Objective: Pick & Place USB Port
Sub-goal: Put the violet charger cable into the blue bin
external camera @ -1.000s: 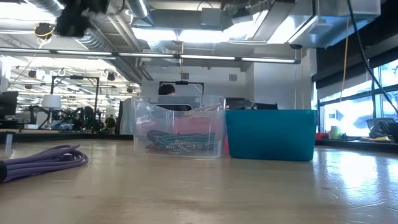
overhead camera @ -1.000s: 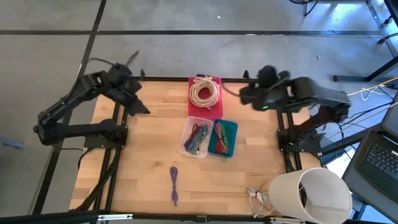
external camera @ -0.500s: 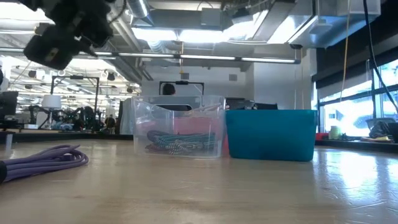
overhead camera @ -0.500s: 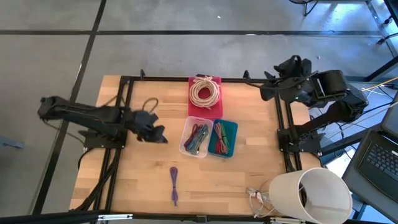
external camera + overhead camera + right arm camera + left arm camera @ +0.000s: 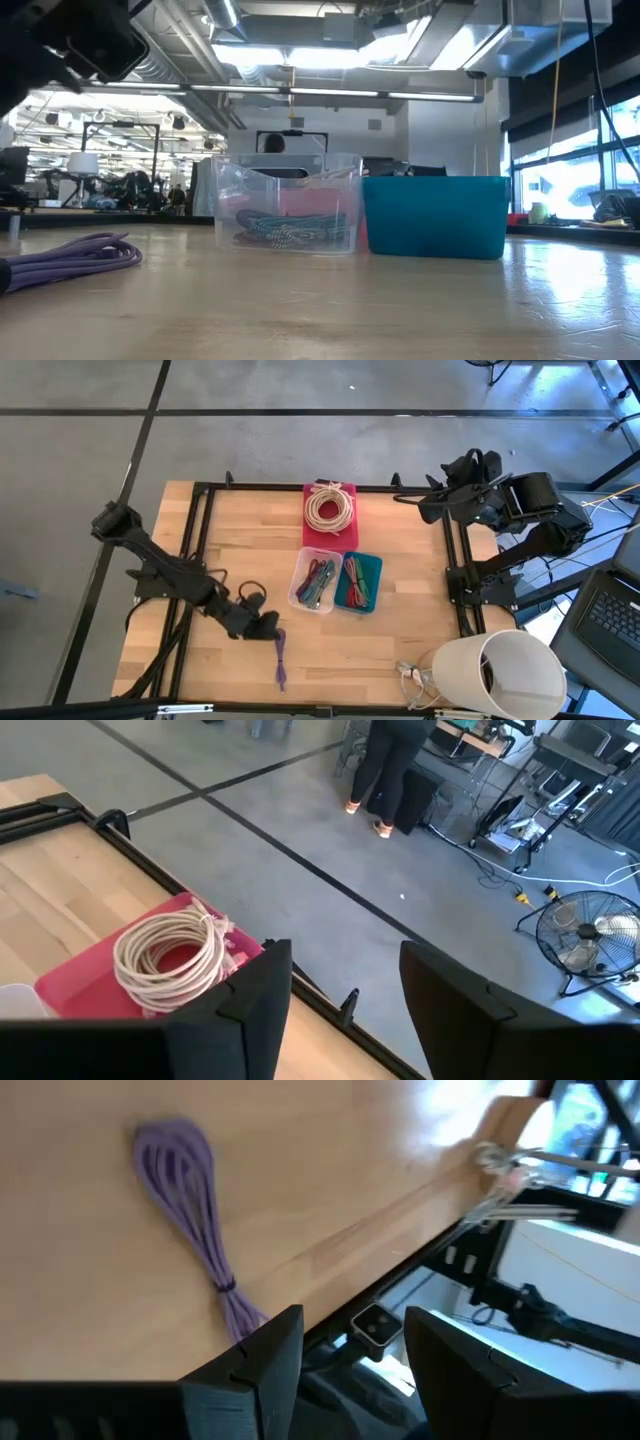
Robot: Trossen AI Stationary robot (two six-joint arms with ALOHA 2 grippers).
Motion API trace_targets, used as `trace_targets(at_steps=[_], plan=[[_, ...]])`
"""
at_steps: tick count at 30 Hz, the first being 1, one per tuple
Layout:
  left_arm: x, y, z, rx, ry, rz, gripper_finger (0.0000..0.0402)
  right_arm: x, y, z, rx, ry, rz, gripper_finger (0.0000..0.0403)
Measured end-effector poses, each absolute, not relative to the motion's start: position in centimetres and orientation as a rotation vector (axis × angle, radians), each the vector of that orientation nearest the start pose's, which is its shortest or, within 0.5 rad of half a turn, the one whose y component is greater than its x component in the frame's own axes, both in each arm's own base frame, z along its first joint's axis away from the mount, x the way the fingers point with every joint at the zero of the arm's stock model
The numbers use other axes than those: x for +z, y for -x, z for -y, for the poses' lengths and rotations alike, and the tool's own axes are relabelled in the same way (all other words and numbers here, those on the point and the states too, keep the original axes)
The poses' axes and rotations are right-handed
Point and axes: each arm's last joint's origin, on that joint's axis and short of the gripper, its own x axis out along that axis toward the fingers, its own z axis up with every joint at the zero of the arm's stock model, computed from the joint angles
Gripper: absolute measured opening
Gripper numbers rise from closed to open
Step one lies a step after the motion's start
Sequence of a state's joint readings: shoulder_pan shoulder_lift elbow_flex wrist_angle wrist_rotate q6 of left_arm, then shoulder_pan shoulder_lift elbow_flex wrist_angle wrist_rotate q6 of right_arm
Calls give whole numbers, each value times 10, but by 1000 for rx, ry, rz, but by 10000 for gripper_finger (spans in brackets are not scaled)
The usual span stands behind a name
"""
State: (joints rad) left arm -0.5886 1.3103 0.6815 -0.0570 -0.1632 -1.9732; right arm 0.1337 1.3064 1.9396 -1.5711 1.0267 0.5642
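The purple cable (image 5: 280, 655) lies bundled flat on the table (image 5: 230, 540), toward the front edge, well apart from the clear bin (image 5: 315, 582) and on the near side of it; in the low view the same cable (image 5: 75, 255) rests at the left, in front of that bin (image 5: 288, 203). The left pincer (image 5: 262, 624) hovers just beside the cable's upper end, its fingers parted with a clear gap between them and nothing held; the left wrist view shows the cable (image 5: 195, 1225) lying free on the wood ahead of those fingers (image 5: 262, 1360). The clear bin holds coloured cables, and touching its right side stands the teal bin (image 5: 358, 582), also with cables in it. Behind the clear bin, just beside it, a pink tray (image 5: 331, 532) carries a coil of white cable (image 5: 329, 508). The right pincer (image 5: 432, 507) waits well apart from the clear bin, out past the table's far right corner, its fingers (image 5: 250, 990) spread apart and empty. A white bucket (image 5: 500, 672) stands off the table's front right corner. A person (image 5: 395, 770) stands on the floor beyond the table
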Motion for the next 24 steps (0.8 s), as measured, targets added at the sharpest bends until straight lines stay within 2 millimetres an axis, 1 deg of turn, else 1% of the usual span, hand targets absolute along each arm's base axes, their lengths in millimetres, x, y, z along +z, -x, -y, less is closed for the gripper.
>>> trace_targets(at_steps=[7,11,14,17,24], plan=[[188,-236,169,426,1648,-841,168,485,-164,3,-1003,30,-541,191],[174,-242,178,512,1652,-879,168,485,-164,3,-996,36,-549,191],[165,-245,181,595,1648,-916,168,485,-164,3,-993,44,-553,191],[161,-246,182,670,1608,-942,168,485,-164,3,-994,43,-553,191],[150,-249,178,750,1544,-1003,168,485,-164,3,-991,41,-554,191]])
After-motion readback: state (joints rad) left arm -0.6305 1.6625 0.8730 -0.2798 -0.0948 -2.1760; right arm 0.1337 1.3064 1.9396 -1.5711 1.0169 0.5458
